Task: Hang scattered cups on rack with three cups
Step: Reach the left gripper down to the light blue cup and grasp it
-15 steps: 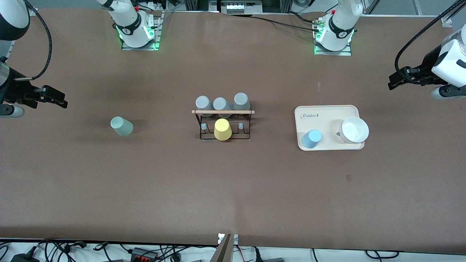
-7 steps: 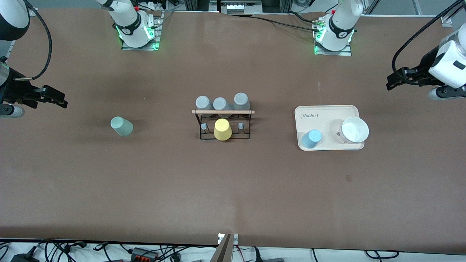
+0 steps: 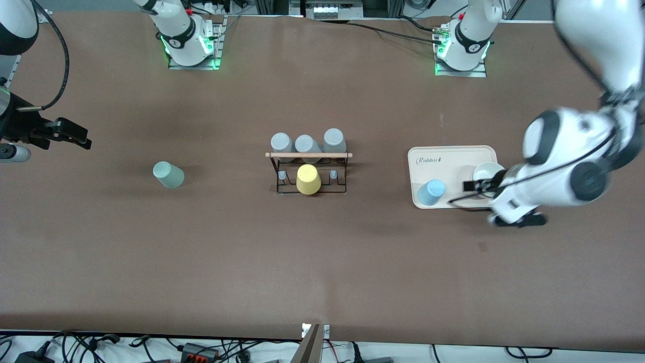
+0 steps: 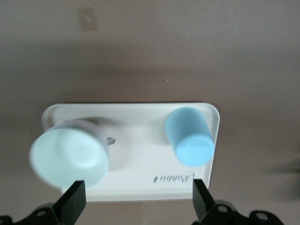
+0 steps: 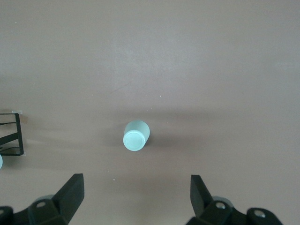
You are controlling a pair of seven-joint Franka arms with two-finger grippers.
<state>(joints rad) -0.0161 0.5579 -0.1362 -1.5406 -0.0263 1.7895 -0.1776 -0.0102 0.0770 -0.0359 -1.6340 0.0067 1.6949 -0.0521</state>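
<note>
A wide brown tabletop (image 3: 322, 262) fills nearly the whole frame, matte and evenly lit, with soft blurred shadows across its middle. Along the lower edge runs a pale floor strip strewn with black cables (image 3: 211, 349) and power adapters. At the top centre, dark metal framing (image 3: 322, 7) and more cables sit just past the tabletop's edge. Two metal mounting plates (image 3: 193, 61) in the upper part glow green at their rims.

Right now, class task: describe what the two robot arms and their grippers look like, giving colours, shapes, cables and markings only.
Both arms have glossy white rounded shells with black joint rings and black cables looping alongside. Their bases glow green at the table's edge. The left gripper and the right gripper each have two black, wedge-shaped fingers. No writing is legible on the arms.
</note>
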